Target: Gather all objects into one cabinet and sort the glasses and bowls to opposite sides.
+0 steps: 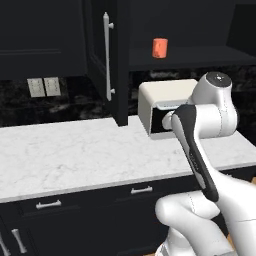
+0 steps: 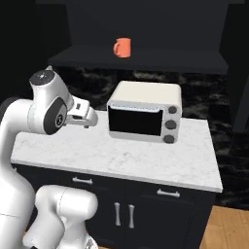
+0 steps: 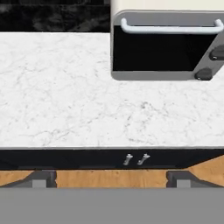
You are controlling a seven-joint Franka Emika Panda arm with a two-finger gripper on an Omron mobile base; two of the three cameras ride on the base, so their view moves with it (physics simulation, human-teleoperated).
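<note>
The cup (image 1: pixel 160 48) stands upright on the dark shelf of the open upper cabinet (image 1: pixel 190 56), above the toaster oven (image 1: pixel 165 102). In the right base view the cup (image 2: pixel 122 47) shows a small handle on its left side and sits toward the left half of the shelf (image 2: pixel 141 62), alone there.

The cabinet door (image 1: pixel 107 60) stands open, swung out to the left of the shelf, its long silver bar handle (image 1: pixel 106 55) vertical.

The gripper (image 3: pixel 111 177) is spread wide, and nothing lies between its fingertips (image 3: pixel 41 178). It looks down over the white marble counter (image 3: pixel 57 96), with the counter's front edge and wood floor (image 3: pixel 109 177) below it. The toaster oven (image 3: pixel 166 43) is at the upper right of the hand view, its door handle and two dark knobs visible. The hand touches nothing.

In the right base view the hand hangs just left of the toaster oven (image 2: pixel 145 116), above the counter (image 2: pixel 116 155).

No brand, label or writing can be read on the cup, the toaster oven or the cabinets. Two pale wall outlets (image 1: pixel 44 86) sit on the dark backsplash left of the door; no marking is legible on them.
</note>
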